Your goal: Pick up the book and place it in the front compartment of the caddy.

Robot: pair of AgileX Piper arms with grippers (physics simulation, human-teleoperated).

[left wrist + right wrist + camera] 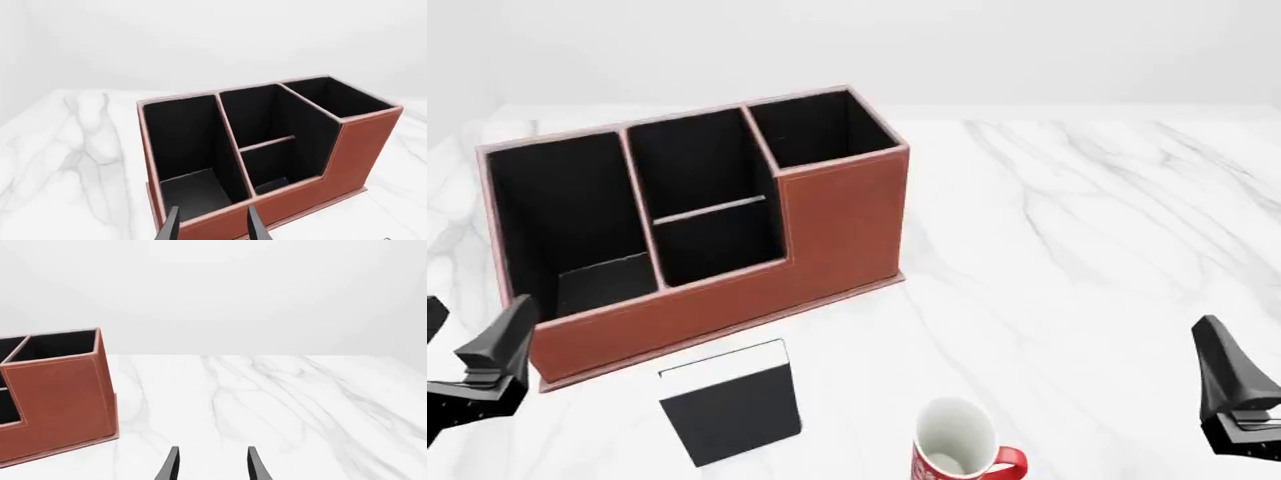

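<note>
**Clerk:** While the stock is laid out, item one: the book (730, 401), thin, black, white page edge, upright on the marble surface (1068, 230), just in front of the caddy's low front wall and near the mug.

**Checker:** Why is it listed there?

**Clerk:** My judgement: it is set clear of the walls so a tool can come down on it. Nothing touches it, so the pick-up is not yet begun.

**Checker:** Item two?

**Clerk:** The caddy (841, 225), reddish-brown, black-lined, four cells, stepped outer wall, set at an angle to the arms. The front compartment (718, 245) is the small middle cell behind the low wall, below the low divider; nothing shows inside it in the front view.

**Checker:** Tools?

**Clerk:** Left tool (209, 225): fingers parted, released, holding nothing, looking into the caddy from above its front wall. Right tool (212, 464): likewise parted and unloaded, over bare marble, well apart from the book.

**Checker:** Sundries?

**Clerk:** One red-and-white mug (961, 455), upright beside the book, not part of the task.

**Checker:** Brands, labels, writing?

**Clerk:** White marks show on the mug's red band, too small to read. Book cover and caddy: none visible.
</note>
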